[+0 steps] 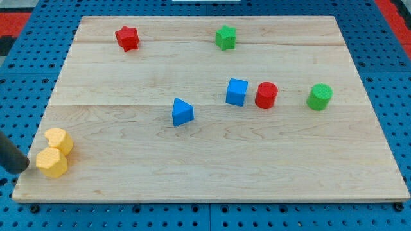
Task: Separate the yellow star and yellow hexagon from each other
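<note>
Pale wooden board [212, 167] with faint grain on a blue pegboard [26, 58]; yellow hexagon [52, 163], yellow star [59, 140], red star [127, 38], green star [225, 37], blue triangle [182, 112], blue cube [236, 92], red cylinder [266, 95], green cylinder [319, 97], dark rod, my tip [27, 165]

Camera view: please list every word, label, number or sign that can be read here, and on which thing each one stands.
None: no readable text appears on the light wooden board, on the coloured blocks, or on the blue perforated base around it.
</note>
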